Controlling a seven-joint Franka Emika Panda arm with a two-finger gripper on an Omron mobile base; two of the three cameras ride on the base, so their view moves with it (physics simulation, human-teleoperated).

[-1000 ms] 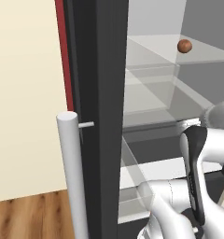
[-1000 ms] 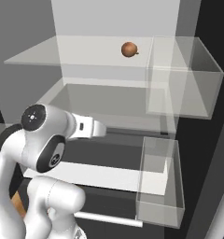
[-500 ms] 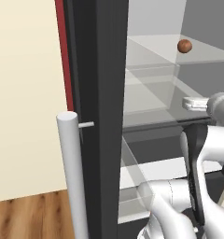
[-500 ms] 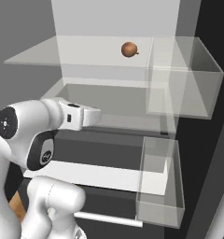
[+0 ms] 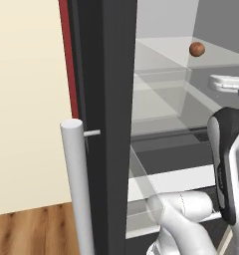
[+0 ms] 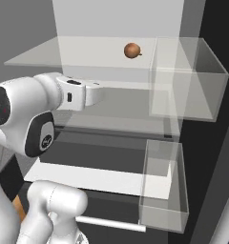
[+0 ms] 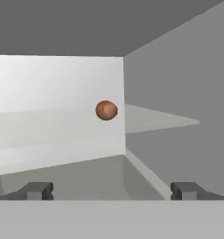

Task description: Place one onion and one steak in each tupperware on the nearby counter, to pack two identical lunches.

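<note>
White rounded arm [image 6: 21, 109] links with dark grey joint caps at left of the frame; small dark square fingertips [image 7: 37, 190] below.

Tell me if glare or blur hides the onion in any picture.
No: hand view shows the onion sharp against a bright white back wall; left base view has it crisp on a see-through shelf; right base view evenly lit, without glare.
</note>
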